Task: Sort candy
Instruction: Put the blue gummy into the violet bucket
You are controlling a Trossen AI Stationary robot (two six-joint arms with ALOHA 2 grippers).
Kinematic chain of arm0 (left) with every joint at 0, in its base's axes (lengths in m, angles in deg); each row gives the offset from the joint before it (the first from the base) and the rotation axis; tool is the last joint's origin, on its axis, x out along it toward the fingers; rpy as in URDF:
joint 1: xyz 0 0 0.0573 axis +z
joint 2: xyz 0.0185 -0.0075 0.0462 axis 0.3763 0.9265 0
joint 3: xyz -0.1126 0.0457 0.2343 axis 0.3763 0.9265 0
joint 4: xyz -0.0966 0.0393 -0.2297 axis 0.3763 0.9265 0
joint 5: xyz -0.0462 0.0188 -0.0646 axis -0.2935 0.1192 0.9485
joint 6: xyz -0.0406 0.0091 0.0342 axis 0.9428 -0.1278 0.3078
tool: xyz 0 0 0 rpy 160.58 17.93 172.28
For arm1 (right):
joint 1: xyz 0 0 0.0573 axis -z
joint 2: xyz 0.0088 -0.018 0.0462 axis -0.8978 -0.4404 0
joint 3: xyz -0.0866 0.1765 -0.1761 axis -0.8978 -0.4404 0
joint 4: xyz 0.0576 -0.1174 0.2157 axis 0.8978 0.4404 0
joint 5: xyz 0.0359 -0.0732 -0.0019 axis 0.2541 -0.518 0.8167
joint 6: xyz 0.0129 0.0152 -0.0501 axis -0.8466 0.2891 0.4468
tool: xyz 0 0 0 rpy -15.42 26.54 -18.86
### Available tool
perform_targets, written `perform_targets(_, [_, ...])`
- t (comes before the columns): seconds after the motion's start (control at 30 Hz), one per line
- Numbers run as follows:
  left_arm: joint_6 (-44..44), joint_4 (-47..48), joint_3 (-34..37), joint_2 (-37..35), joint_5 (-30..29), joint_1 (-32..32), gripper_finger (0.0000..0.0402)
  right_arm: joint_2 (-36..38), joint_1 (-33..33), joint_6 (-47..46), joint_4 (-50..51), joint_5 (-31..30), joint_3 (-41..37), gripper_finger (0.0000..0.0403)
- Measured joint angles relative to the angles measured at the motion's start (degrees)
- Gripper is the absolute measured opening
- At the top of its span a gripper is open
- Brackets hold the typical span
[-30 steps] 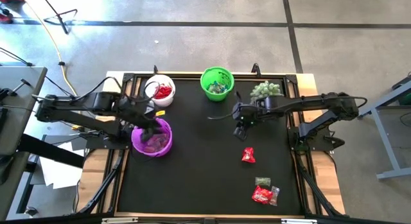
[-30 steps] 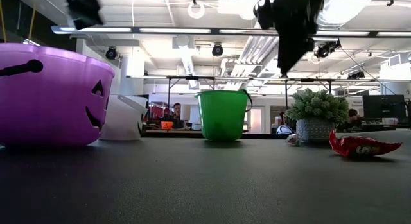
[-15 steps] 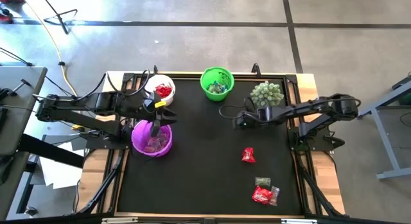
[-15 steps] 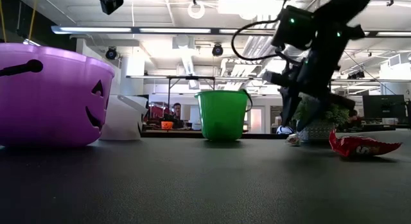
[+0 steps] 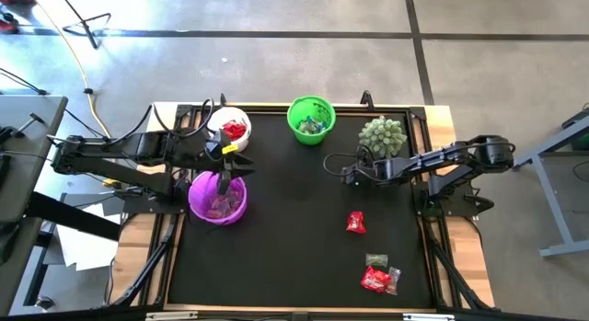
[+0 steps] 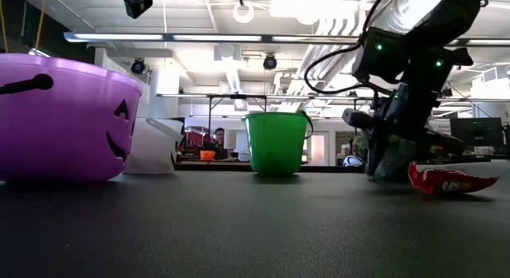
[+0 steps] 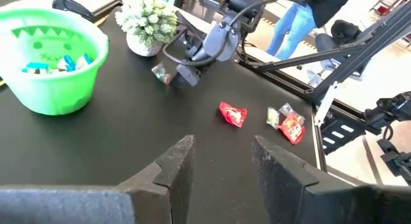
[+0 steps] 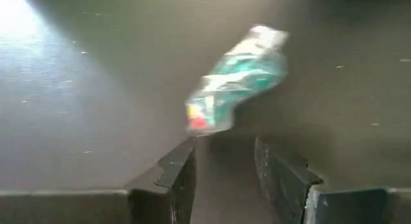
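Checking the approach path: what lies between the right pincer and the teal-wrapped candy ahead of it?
Only bare black tabletop. In the right wrist view the right pincer stands open, with the teal-wrapped candy lying just beyond its fingertips, not yet touched.

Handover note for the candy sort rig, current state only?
Left pincer: open, empty, over the purple bucket.
Right pincer: open, low over the mat, a teal-wrapped candy just ahead of its fingers, not gripped.
Done: candy lies in the purple, white and green bucket.
Left: the teal piece, a red candy mid-mat, and a small pile at the mat's near right.
The potted plant stands beside the right arm.
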Motion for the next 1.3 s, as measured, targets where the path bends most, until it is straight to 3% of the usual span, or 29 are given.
perform_targets(0.3, [0.0,0.0,0.0,0.0,0.0,0.0,0.0138,0.0,0.4,4.1,-0.8,-1.0,5.1,0.0149])
perform_targets(0.77, [-1.9,0.1,0.0,0.0,0.0,0.0,0.0138,0.0,4.4,4.1,6.4,-3.7,5.2,0.0149])
perform_targets(1.3, [-1.5,1.0,0.0,0.0,-0.6,0.0,0.0138,0.1,5.5,4.4,7.2,0.8,5.4,0.0149])
